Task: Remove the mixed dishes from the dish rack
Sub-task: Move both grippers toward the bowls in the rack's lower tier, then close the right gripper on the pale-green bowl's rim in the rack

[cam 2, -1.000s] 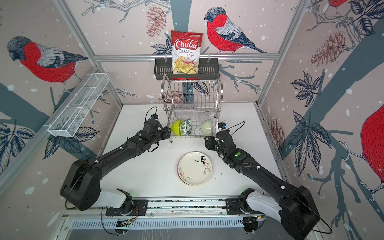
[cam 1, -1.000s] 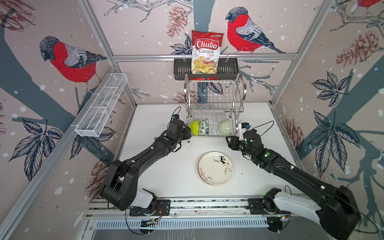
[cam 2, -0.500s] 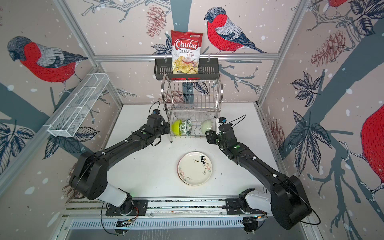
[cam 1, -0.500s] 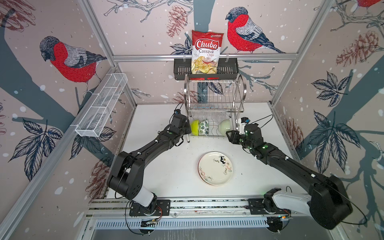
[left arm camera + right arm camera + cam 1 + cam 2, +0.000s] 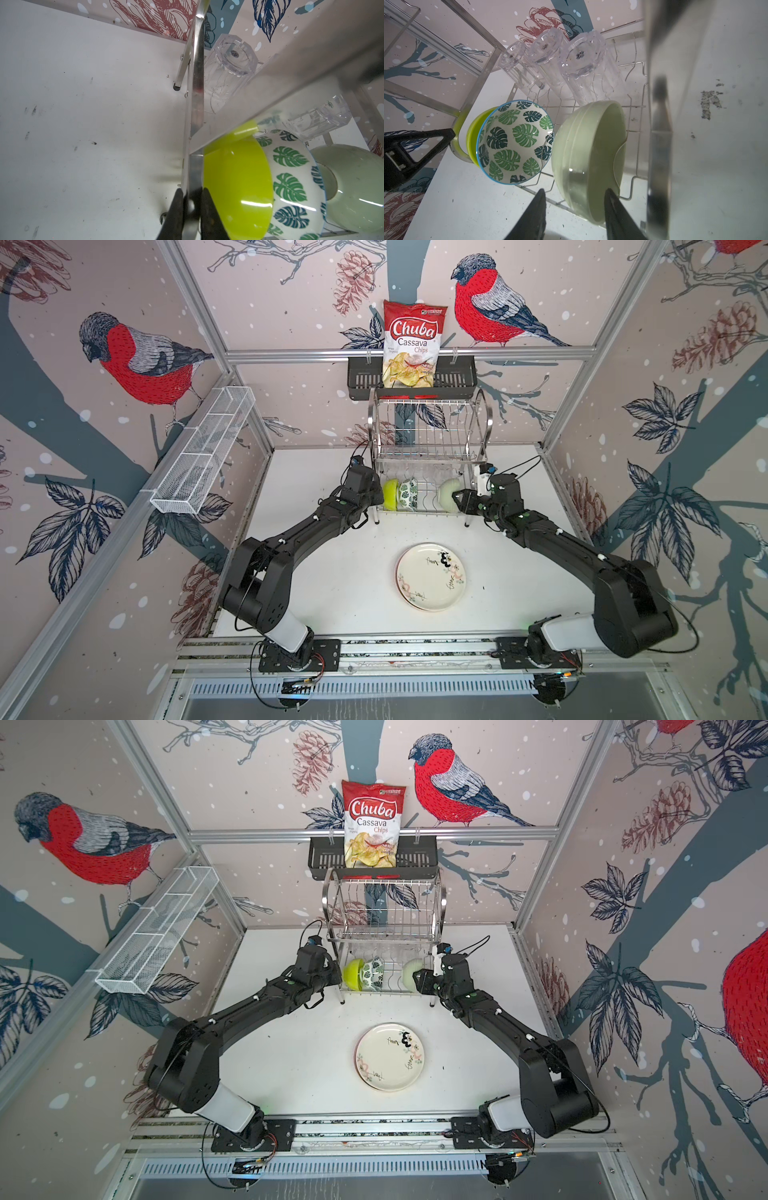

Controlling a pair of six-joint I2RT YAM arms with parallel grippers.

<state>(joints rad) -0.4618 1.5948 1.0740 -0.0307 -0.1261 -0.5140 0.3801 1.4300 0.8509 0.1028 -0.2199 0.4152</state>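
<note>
The steel dish rack (image 5: 430, 435) stood at the back of the white bench (image 5: 324, 572). The left claw (image 5: 192, 193) was clamped tight on the rack's end tube, just beside the lime bowl (image 5: 234, 182). The right claw (image 5: 574, 191) had its fingers spread to either side of the pale green bowl (image 5: 591, 145) on the lower tier. A leaf-patterned bowl (image 5: 512, 141) sat between the two bowls, with three clear tumblers (image 5: 579, 62) behind. A cream plate (image 5: 431, 576) lay flat on the bench.

Lime bowl (image 5: 239, 187), green-leaf-printed white bowl (image 5: 291, 187) and pale green bowl (image 5: 357, 187) differ from the cream doodled plate (image 5: 431, 576).
</note>
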